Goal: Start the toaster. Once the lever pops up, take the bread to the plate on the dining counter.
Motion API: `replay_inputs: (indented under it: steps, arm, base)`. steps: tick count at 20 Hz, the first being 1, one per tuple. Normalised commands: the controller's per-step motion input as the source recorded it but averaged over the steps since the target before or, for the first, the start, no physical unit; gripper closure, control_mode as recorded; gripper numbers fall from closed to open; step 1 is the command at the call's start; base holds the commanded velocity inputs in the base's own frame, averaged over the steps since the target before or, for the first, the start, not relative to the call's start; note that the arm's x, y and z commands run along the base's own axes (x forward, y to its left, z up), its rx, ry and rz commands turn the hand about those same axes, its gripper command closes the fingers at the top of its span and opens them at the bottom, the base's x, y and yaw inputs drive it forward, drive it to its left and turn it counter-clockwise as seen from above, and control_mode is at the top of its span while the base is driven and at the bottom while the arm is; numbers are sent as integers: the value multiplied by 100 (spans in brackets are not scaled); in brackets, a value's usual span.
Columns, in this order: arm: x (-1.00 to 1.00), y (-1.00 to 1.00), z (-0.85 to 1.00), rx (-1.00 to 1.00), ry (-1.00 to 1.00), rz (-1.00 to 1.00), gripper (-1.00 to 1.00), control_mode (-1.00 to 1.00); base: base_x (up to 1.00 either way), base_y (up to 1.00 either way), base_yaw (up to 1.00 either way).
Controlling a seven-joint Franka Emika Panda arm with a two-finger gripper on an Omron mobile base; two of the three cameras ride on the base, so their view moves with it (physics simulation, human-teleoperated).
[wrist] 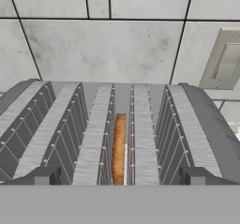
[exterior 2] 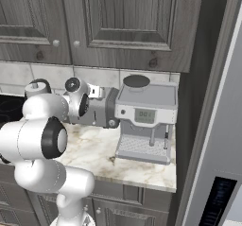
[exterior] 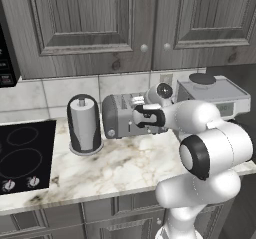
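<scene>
The grey toaster stands against the tiled wall, between a paper-towel holder and a coffee machine, and the arm's hand covers its right part. It also shows behind the arm in the right base view. In the hand view I look along the toaster's top slots. The tan edge of the bread sits down in the middle slot. My gripper is open just short of the toaster's top, its fingertips wide apart on either side of the slots, holding nothing. The plate and the dining counter are out of view.
A dark paper-towel holder stands left of the toaster and a silver coffee machine right of it. A black cooktop lies at the far left of the marble worktop. Wood cabinets hang above. A wall outlet is behind.
</scene>
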Motion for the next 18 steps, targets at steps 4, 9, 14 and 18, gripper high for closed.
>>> replay_inputs:
  steps: [4, 9, 14, 18]
  arm:
    - [0, 0, 0, 0, 0, 0, -100, -100]
    - [0, 0, 0, 0, 0, 0, -100, -100]
    - [0, 0, 0, 0, 0, 0, -100, -100]
    - [0, 0, 0, 0, 0, 0, -100, -100]
  base:
    - [0, 0, 0]
    - [0, 0, 0]
    - [0, 0, 0]
    - [0, 0, 0]
